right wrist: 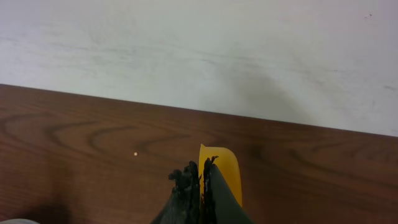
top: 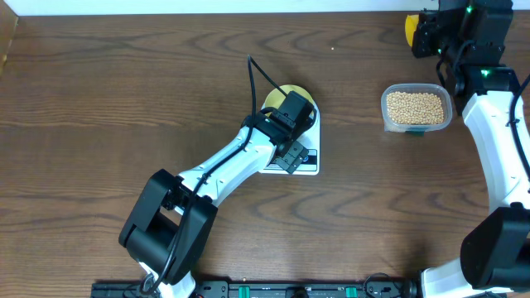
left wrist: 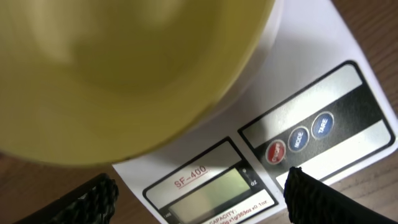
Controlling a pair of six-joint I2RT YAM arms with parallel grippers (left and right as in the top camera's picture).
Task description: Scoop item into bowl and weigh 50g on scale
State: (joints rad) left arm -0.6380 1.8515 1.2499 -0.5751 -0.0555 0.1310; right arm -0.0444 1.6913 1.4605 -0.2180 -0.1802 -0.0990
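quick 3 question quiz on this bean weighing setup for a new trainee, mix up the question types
1. True or false: the small round pale yellow bowl sits on the white rectangular digital scale.
2. Where do the small beige beans lie? A in the bowl; B in the clear plastic tub; C loose on the scale.
3. Short answer: which gripper stands open over the scale?
Key: 1 true; 2 B; 3 left gripper (the right gripper is shut on the bright yellow scoop).

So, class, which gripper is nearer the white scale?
Left. The left gripper hangs open over the scale, by the bowl on it; the right gripper is far off at the table's back edge, shut on a yellow scoop.
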